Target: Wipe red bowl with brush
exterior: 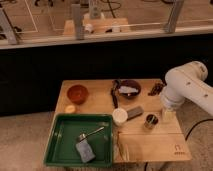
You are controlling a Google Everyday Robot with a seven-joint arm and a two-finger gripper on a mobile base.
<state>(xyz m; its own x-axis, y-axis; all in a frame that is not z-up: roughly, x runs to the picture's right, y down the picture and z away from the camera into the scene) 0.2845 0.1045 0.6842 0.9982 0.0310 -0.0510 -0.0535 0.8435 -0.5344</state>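
Camera view: the gripper [168, 114] hangs under the white arm [186, 87] at the right edge of the wooden table [160, 146], its jaws spread wide and holding nothing. Just beside it stands a small dark tin [151, 120]. A grey block [134, 112] and a white cup [120, 116] crowd the way leftward, touching or nearly so. Beyond them the brush [114, 95] lies flat, a slim black stick running front to back, its far end just beside the rim of a dark bowl [129, 89] with white contents. The red bowl [77, 93] sits well apart at the table's left, with a small yellow-orange object [70, 108] just in front of it. A green tray [52, 150] at the front left holds a metal spoon [92, 133] and a grey pad [85, 151].

Nothing of the task looks begun, and the pickup appears to be the risky part. A reach straight across would likely sweep the tin, block or cup, and the cup looks light enough to topple. The brush is thin and flat on the wood, so jaws descending off-line could pinch the table or skid the stick away. Closing near its far end could catch the dark bowl and spill it. Mistaking that bowl for the red one is a further hazard, as is a hard wipe shoving the red bowl toward the table edge.
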